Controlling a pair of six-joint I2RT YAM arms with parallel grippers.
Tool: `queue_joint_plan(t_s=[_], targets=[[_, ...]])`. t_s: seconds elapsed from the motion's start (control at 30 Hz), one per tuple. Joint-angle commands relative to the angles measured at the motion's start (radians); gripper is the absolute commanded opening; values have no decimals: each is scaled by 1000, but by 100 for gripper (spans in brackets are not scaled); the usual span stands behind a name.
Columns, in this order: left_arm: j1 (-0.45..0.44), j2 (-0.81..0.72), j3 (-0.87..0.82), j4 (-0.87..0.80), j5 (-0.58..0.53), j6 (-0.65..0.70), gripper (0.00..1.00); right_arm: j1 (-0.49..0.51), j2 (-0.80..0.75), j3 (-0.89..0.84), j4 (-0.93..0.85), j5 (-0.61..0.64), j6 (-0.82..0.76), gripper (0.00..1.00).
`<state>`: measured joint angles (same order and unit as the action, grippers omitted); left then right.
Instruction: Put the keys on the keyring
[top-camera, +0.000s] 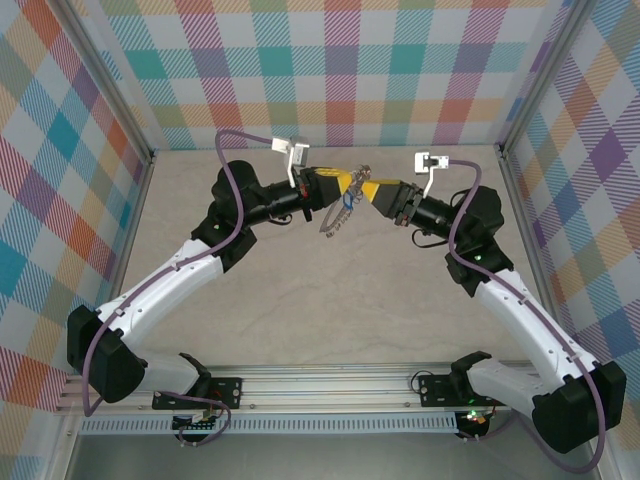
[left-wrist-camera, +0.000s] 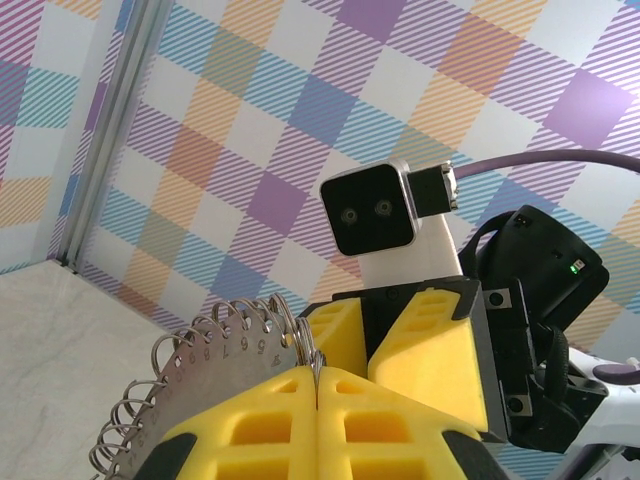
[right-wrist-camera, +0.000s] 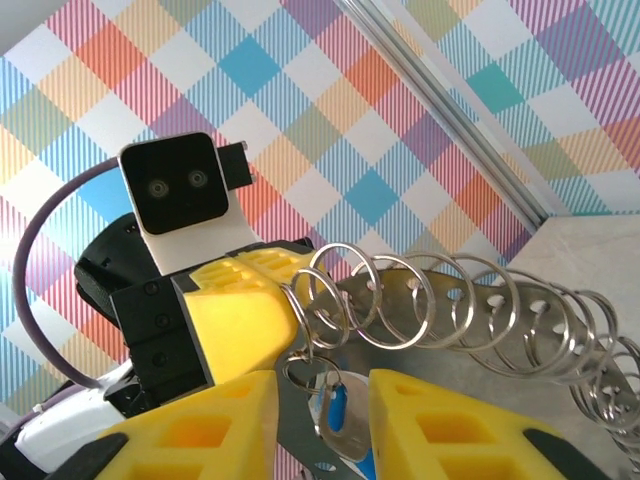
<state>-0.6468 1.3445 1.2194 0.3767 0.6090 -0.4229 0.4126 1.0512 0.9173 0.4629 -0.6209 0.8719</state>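
Against pastel plaid walls (top-camera: 340, 70) and above a beige marbled tabletop (top-camera: 330, 300), pictured meeting nose to nose at mid-table: left gripper (top-camera: 350, 184) and right gripper (top-camera: 363, 188), both yellow-fingered and raised clear of the surface. Clamped shut on the left, no gap along the finger seam in the left wrist view, pinching the large thin grey metal keyring (top-camera: 333, 217) by its flat, number-stamped edge. Hung from that grip off the table, long axis slanting down and toward the left arm's side in the overhead view. Stretched rightward across the right wrist view as a row of wire loops (right-wrist-camera: 480, 300), cut off at the frame's edge. Parted on the right, with the tiny silver key (right-wrist-camera: 340, 440) and its small blue oval plastic tag (right-wrist-camera: 336, 405) dangling in the gap from a small split ring (right-wrist-camera: 300, 372), long axis near upright, a sliver of space visible beside them. Lower end of key lost below the bottom of the frame. White label not made out. Which loop carries the split ring hard to tell amid overlapping wire. From overhead, reduced to a blue fleck between the fingertips.
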Motion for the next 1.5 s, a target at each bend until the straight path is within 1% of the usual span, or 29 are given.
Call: queue_joint_plan(t_s=[0.0, 0.17, 0.83, 1.1, 1.27, 1.37, 1.47], targets=[[-13, 3, 5, 79, -6, -15, 0, -3, 4, 12, 85, -14, 44, 30], [-14, 8, 8, 82, -5, -18, 0, -3, 16, 15, 114, -24, 60, 27], [-17, 24, 11, 95, 1, -26, 0, 1, 61, 49, 149, -37, 74, 26], [-18, 25, 14, 94, 3, -26, 0, 3, 89, 60, 160, -42, 81, 32], [-21, 28, 14, 98, 3, -27, 0, 3, 103, 51, 160, -36, 89, 33], [-22, 26, 11, 98, -3, -30, 0, 3, 112, 44, 209, -48, 100, 29], [-22, 20, 3, 101, -19, -28, 0, 3, 104, 28, 219, -49, 102, 22]])
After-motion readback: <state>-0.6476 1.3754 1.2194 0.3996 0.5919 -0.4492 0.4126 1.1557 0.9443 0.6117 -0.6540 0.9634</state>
